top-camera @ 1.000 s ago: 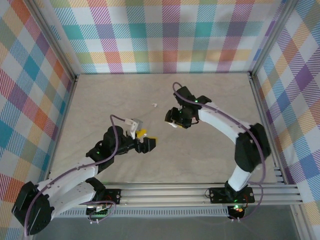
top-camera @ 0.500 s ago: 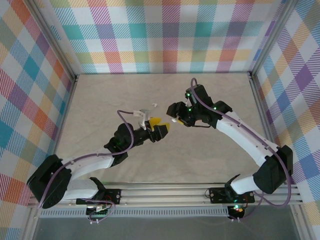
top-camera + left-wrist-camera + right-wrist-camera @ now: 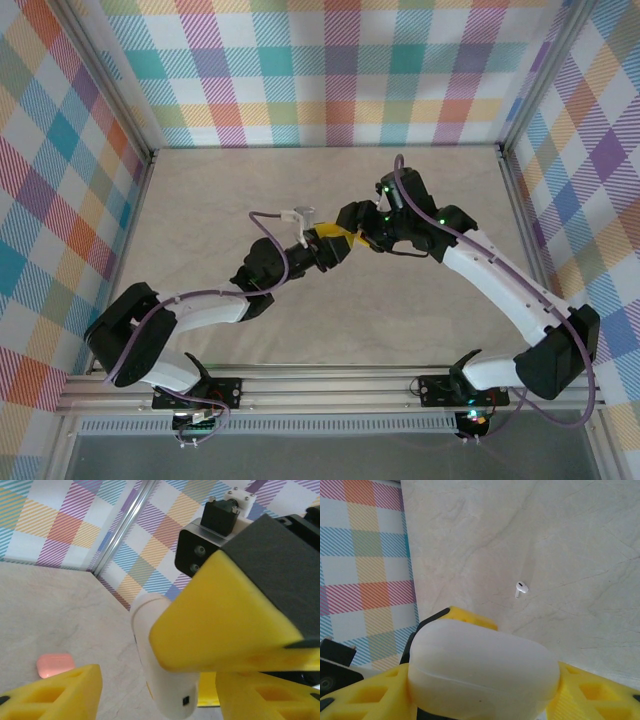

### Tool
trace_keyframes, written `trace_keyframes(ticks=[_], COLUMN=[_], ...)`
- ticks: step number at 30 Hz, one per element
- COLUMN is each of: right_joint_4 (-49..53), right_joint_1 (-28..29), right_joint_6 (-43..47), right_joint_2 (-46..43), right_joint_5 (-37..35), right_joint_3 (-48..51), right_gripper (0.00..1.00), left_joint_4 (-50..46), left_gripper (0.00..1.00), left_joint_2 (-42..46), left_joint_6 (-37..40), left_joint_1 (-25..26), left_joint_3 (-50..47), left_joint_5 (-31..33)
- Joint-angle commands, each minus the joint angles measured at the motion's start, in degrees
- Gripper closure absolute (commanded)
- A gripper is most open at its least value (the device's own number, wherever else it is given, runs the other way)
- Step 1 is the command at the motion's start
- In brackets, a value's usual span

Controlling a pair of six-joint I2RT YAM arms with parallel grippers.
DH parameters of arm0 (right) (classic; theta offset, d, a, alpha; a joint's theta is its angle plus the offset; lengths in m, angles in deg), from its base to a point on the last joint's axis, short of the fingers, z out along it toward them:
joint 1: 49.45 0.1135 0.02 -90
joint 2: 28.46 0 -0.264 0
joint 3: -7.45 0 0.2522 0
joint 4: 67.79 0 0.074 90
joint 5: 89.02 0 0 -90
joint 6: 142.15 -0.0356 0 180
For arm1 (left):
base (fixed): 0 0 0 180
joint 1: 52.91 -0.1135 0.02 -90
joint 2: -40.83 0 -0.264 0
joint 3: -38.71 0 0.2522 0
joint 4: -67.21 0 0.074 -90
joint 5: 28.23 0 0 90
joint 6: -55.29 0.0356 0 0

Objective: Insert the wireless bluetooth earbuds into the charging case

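My right gripper [image 3: 480,692] is shut on a white pebble-shaped charging case [image 3: 480,667], lid closed, held above the table. In the top view it [image 3: 357,230] meets my left gripper [image 3: 333,246] at mid-table. In the left wrist view the case [image 3: 162,670] hangs down between the left gripper's [image 3: 157,692] yellow fingers [image 3: 55,695]. A gap shows between the case and the left-hand finger, so the left gripper is open around it. One white earbud [image 3: 520,588] lies on the table beyond the case.
A coral-pink case [image 3: 55,664] lies closed on the beige table [image 3: 200,190] near the checked wall. Checked walls and metal rails [image 3: 330,385] enclose the table on all sides.
My left arm has reached forward and right to the right gripper, and its jaws have narrowed around the white case. The right gripper rose, still holding the case.
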Motion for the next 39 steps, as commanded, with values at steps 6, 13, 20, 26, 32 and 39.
trace_keyframes(ticks=[6, 13, 20, 26, 32, 39], right_joint_4=[-1.83, -3.11, -8.45, -23.23, -34.11, -48.77], right_joint_1=[0.27, 0.27, 0.09, -1.80, -2.72, -2.72], right_joint_6=[-1.29, -0.43, 7.84, 10.36, 8.08, 1.99], right_joint_2=[-1.41, -1.70, -8.15, -13.42, -12.72, -7.88], right_joint_5=[1.53, 1.91, 0.15, 5.50, 11.37, 18.84], right_joint_3=[0.74, 1.29, 2.47, 9.31, 12.54, 13.39], right_gripper=[0.53, 0.46, 0.35, 0.40, 0.40, 0.43], left_joint_4=[4.10, 2.93, -1.02, -5.01, -9.42, -9.58], left_gripper=[0.62, 0.87, 0.94, 0.98, 1.00, 1.00], left_joint_2=[-1.88, -1.34, 3.96, 10.93, 17.88, 19.99], left_joint_6=[-0.52, -1.00, -4.72, -9.76, -13.33, -17.50], left_joint_1=[0.95, 0.87, -1.12, -6.23, -9.88, -10.93], left_joint_3=[3.30, 3.01, 0.17, -0.17, -0.12, 0.39], left_joint_5=[-0.98, -0.12, 1.41, -5.44, -9.92, -13.94])
